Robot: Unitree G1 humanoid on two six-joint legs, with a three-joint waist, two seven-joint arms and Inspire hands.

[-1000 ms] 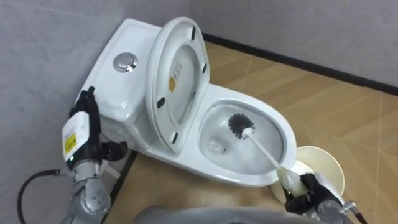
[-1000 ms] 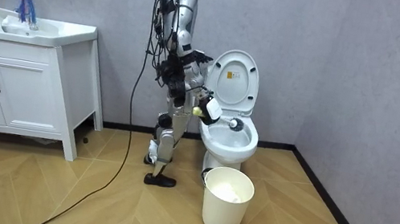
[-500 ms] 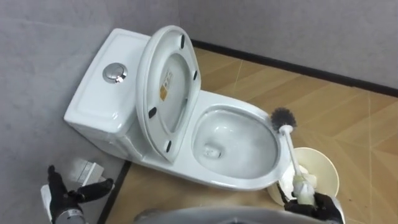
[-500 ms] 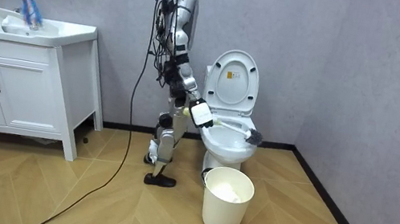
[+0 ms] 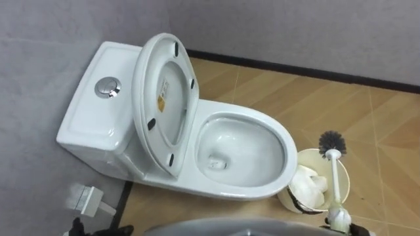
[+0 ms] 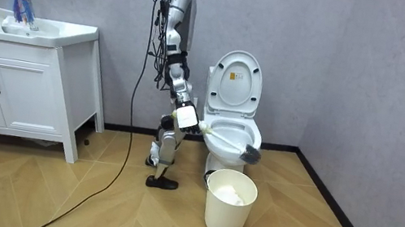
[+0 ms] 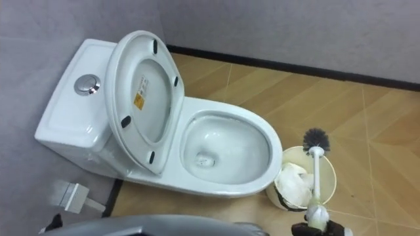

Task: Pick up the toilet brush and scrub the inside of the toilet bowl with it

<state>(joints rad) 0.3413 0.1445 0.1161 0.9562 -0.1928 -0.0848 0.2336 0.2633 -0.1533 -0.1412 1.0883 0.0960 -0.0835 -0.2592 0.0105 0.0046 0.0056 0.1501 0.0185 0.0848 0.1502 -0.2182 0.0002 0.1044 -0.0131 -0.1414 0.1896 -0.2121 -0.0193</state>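
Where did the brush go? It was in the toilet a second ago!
The right hand lifted the brush out of the toilet bowl and swung it to the robot's right; its bristles now point away from the hand and slightly down, higher than the bin and near its far rim. The hand kept hold of the handle. The seat stayed up; the bin stayed put.
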